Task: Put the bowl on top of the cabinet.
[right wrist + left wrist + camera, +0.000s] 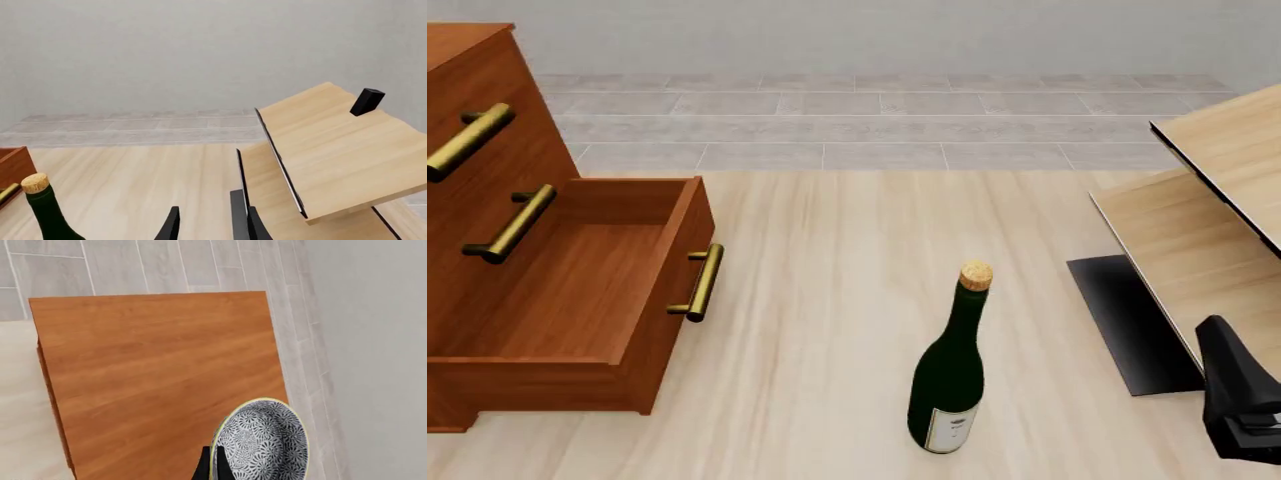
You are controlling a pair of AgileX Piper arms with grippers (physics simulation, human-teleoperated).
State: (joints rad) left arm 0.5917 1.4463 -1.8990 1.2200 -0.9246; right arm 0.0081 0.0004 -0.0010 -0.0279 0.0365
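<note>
Overhead, left fingers [212, 467] pinch the bowl [263, 442] above the cabinet [160, 375]; right fingers [207, 222] narrowly apart.

The left gripper [215, 467] pinches the bowl [263, 442] by its rim, tilted on edge, above the cabinet [160, 375]. The right gripper [208, 226] sits low at the front view's right edge, fingers [171, 226] parted, holding nothing.

A simulated domestic interior. Left of the front view: a reddish-brown wooden cabinet [507, 300] with brass bar handles [703, 283], its lower drawer pulled out. Lower centre: a corked wine bottle [950, 372] standing on the pale wood-grain counter [827, 250]. Right edge: light-wood furniture [1214, 210] with black edging. Top: grey tiled floor [881, 120] meeting a plain wall.
</note>
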